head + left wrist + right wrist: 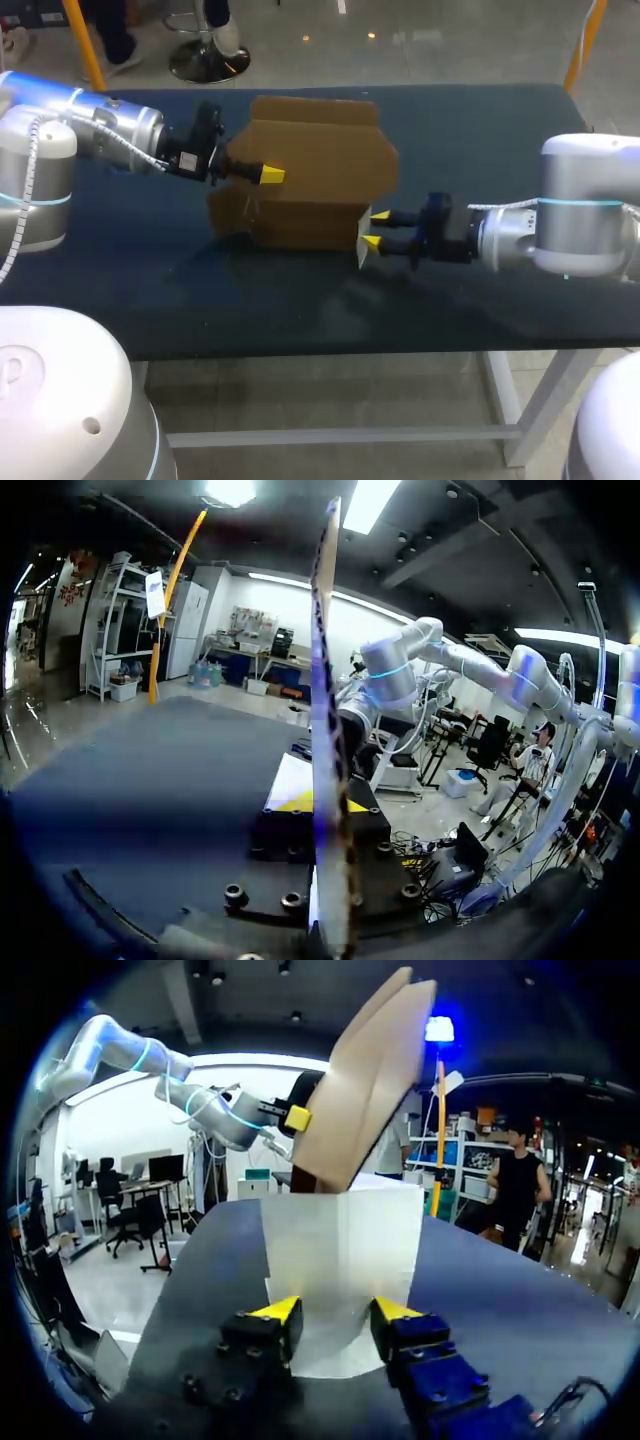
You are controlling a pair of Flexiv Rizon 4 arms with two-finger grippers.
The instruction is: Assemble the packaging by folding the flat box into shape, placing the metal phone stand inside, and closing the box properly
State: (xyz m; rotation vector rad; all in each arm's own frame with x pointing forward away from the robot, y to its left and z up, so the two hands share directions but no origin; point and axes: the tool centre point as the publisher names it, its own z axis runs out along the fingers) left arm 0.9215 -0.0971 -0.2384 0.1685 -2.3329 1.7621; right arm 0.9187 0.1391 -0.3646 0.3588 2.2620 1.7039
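The brown cardboard box stands partly folded on the dark table, about midway between the table's left and right edges and nearer its far edge than its near one. Its upper flaps stand open and tilted, and a white flap hangs at the box's right near corner.

The left gripper comes in from the table's left edge and meets the box high on its left side. In the head view only one yellow tip shows against the brown face. In the left wrist view a cardboard panel runs edge-on straight up between the two fingers, with a yellow tip showing close on each side of it, so the fingers are clamped narrowly on that panel of the box.

The right gripper comes in from the table's right edge, low over the surface, at the box's right near corner. Its fingers stand well apart. In the right wrist view the white flap faces the gripper just ahead of the tips and reaches down into the gap between them, but the fingers do not pinch it. Whether a tip touches the flap cannot be told.
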